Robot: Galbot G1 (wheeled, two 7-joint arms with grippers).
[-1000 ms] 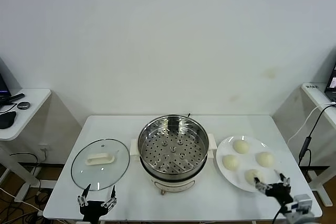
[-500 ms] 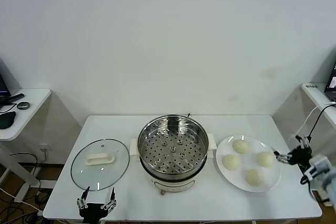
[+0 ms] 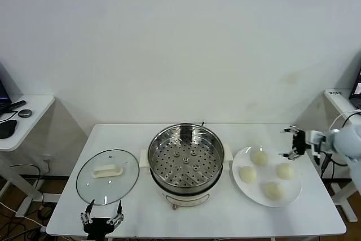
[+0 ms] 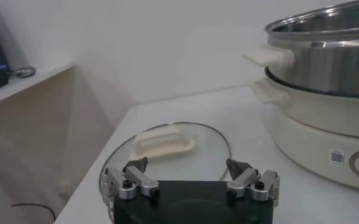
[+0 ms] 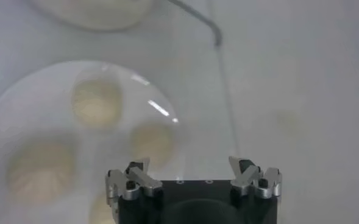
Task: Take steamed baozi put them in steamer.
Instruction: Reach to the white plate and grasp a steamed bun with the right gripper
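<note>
A white surface [image 3: 141, 134] fills the lower half of the head view, before a plain white wall. At its centre stands the steamer [image 3: 186, 159], a shiny steel pot on a white base, its perforated tray bare. To its left, low in the frame, a round glass lid [image 3: 108, 176] with a white handle lies flat near the front edge. To the steamer's right, a white plate [image 3: 243, 187] carries the four steamed baozi [image 3: 247, 174], set apart from one another; the plate sits just beside the pot's side handle.

The right pincer [image 3: 293, 143] hangs at the right of the frame, above the plate's far right rim, its jaws spread wide and holding nothing. The left pincer [image 3: 102, 218] rests at the bottom left, by the front edge just below the lid, also wide open and empty.

Bare surface lies behind the pot and lid. A side desk [image 3: 25, 118] stands at the left edge.
</note>
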